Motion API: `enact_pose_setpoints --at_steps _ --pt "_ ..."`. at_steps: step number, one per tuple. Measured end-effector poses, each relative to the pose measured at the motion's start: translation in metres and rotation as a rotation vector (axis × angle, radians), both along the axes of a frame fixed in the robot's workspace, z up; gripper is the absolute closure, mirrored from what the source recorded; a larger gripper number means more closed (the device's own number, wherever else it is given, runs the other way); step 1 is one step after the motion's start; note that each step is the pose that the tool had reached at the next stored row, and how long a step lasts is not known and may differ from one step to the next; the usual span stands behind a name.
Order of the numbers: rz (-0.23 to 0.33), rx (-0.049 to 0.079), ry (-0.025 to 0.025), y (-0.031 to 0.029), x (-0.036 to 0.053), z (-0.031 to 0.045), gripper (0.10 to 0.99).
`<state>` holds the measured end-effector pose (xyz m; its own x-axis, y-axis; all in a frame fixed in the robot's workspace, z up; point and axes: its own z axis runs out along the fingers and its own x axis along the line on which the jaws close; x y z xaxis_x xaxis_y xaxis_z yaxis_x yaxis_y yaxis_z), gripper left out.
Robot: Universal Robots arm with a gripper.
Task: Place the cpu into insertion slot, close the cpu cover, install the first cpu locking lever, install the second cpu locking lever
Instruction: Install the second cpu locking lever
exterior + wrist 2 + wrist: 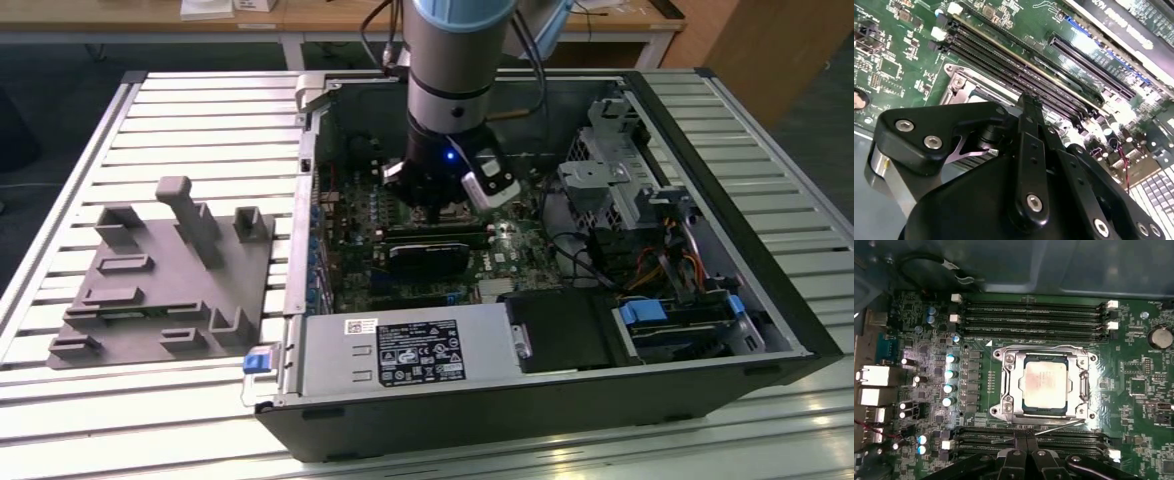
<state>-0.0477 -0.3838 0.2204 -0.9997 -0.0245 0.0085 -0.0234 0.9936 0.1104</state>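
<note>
In the first wrist view the cpu (1046, 381) lies flat in the insertion slot (1004, 412) on the green board. The cpu cover (1010, 385) is down around it, its window showing the silver-grey top. A thin wire lever (1039, 346) runs along the cover's far side. Another lever (1056, 427) lies slanted along the near side, just beyond my gripper (1026, 442), whose black fingers are pressed together with nothing seen between them. The second wrist view shows the gripper (1029, 102) low beside a corner of the cover (959, 82). In the exterior view the gripper (441, 212) reaches down into the open computer case.
Memory slots (1034, 317) flank the socket on both sides. A long black card (427, 250) and the power-supply box (400, 350) lie nearer the case front. Drive bays and cables (654, 230) crowd the exterior view's right. A grey fixture (160, 270) sits on the slatted table at the exterior view's left.
</note>
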Motion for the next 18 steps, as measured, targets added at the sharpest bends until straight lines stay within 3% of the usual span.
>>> enact_pose_setpoints --at_steps 3,7,14,18 --pt "-0.001 0.011 0.0001 -0.0001 -0.0001 -0.0034 0.980" --pt "-0.002 0.055 -0.0001 -0.0010 -0.0015 -0.0040 0.980" --pt "-0.004 0.059 -0.0001 -0.0087 -0.0058 -0.0060 0.980" --pt "-0.004 0.064 -0.0001 -0.0093 -0.0092 -0.0077 0.980"
